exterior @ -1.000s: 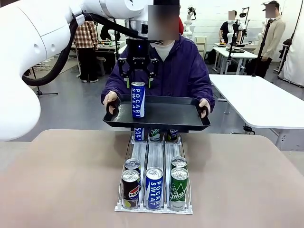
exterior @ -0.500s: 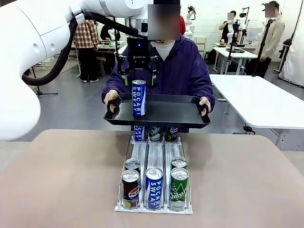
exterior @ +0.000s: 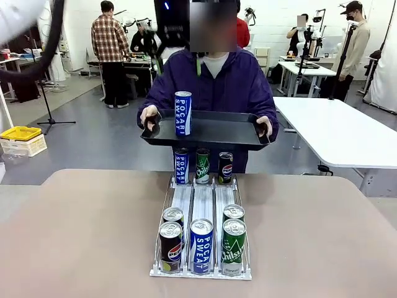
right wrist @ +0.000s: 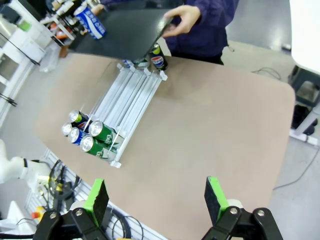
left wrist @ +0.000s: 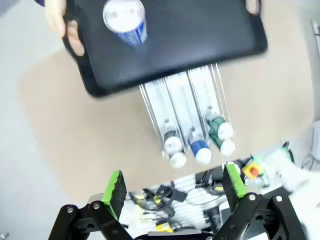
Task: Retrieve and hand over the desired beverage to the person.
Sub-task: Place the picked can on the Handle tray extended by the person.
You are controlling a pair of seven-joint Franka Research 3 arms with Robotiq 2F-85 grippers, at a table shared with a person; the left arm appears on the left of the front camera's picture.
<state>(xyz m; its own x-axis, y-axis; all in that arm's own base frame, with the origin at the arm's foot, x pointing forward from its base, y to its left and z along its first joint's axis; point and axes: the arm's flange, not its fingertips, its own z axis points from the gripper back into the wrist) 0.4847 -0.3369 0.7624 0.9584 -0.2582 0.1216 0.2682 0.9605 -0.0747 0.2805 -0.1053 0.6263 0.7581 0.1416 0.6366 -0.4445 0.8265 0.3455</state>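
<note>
Front view, Pocari Sweat can (exterior: 182,113) on tray (exterior: 223,131), Chilsung (exterior: 233,246), Pepsi (exterior: 170,247) in rack (exterior: 203,202)

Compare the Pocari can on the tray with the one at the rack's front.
The tray can stands alone on the black tray the person holds; the rack can sits in the middle lane of the rack, between a Pepsi can and a green can. The tray can looks smaller, farther off; the rack can nearer. Both upright, blue, same print.

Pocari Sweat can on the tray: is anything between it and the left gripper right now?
Nothing visible. The can stands upright on the black tray held by the person, and the left gripper hangs open above it with only clear air between.
</note>
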